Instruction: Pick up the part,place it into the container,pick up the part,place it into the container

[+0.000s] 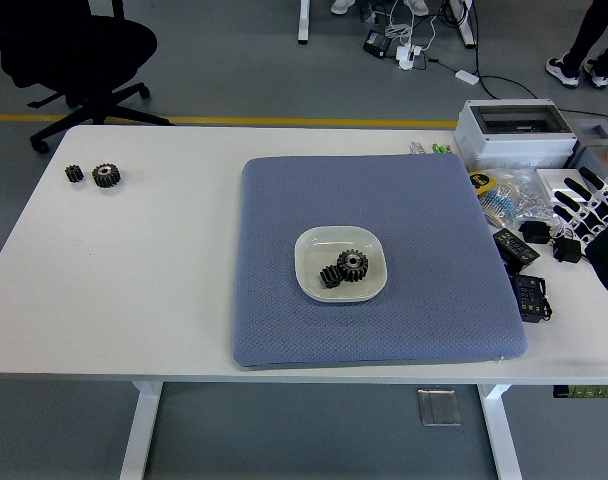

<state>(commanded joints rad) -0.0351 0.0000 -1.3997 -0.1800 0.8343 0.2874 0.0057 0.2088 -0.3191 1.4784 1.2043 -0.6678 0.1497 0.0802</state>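
Sitting in the white dish (310,279) at the middle of the blue mat (384,200) are two black gears, a bigger one (352,263) w/ a pale hub and a smaller one (331,276) touching it on its left. So both parts look placed; task appears done or nearly so. Two more gears, a small one (74,173) and a larger one (106,175), lie just beside each other far left of the mat, near the table's (134,280) far-left corner.

Right hand (587,205) sits right of the mat, at the frame edge, fingers spread and relaxed, grasping nothing. Left hand not in view.

Handling, as a guess: gears look like solid metal, so stiff, dense for their size, not fragile. Teeth give grip at the rim; a pinch across opposite teeth seems best, since the flat faces are likely slick. Small one will be fiddly for big fingers.

Room: left of the mat is wide bare table, easy approach. Right of the mat is crowded w/ black adapters (529,297), cables, a bag of small bits (519,195) and a grey box (514,132), so sweeps there risk snags. Dish rim is low, little obstruction.
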